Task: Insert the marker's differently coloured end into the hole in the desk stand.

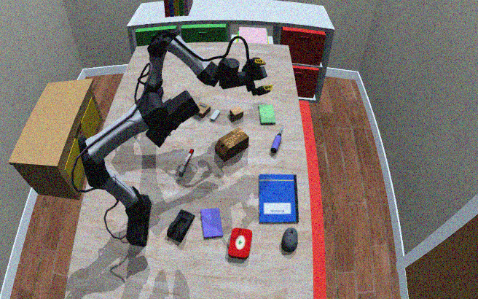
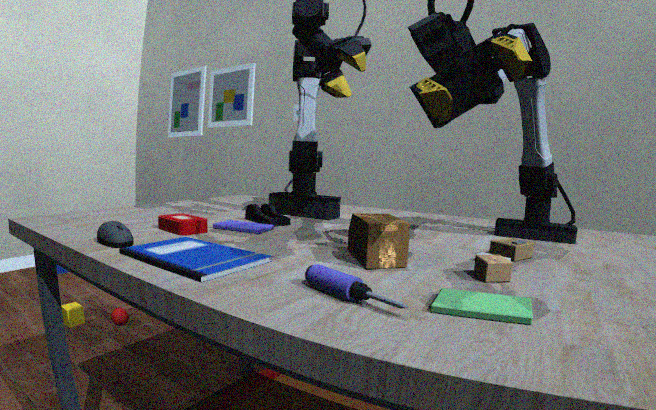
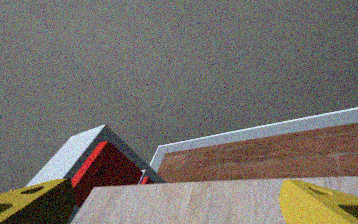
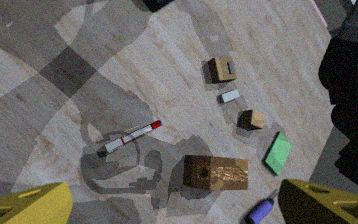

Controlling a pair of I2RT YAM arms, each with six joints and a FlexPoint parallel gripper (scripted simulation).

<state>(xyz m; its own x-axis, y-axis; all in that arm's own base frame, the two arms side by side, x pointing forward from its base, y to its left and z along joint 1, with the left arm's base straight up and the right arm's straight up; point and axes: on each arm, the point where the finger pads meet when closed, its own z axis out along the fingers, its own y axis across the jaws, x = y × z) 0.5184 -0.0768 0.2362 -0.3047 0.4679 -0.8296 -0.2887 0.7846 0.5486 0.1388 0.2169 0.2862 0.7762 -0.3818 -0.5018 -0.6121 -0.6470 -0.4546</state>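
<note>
The marker (image 1: 186, 163) (image 4: 130, 138) lies flat, white with one red end and one dark end. The brown block-shaped stand (image 1: 232, 144) (image 2: 379, 241) (image 4: 228, 173) rests on the desk right of it in the top view; its dark round hole (image 4: 203, 173) shows in the right wrist view, on the half toward the marker. The left gripper (image 1: 262, 74) (image 2: 474, 73) (image 3: 176, 200) is open and empty, raised high, facing across the desk. The right gripper (image 2: 355, 80) (image 4: 176, 200) is open and empty above the desk; its body hides its fingers in the top view.
A purple-handled screwdriver (image 1: 276, 142) (image 2: 331, 282), green pad (image 1: 267, 114) (image 2: 481, 306), small boxes (image 1: 236, 113) (image 4: 222, 69) and a white piece (image 1: 215, 115) (image 4: 230, 96) surround the stand. A blue notebook (image 1: 277, 195), red case (image 1: 240, 243), purple pad (image 1: 211, 222) and mouse (image 1: 289, 240) lie farther off.
</note>
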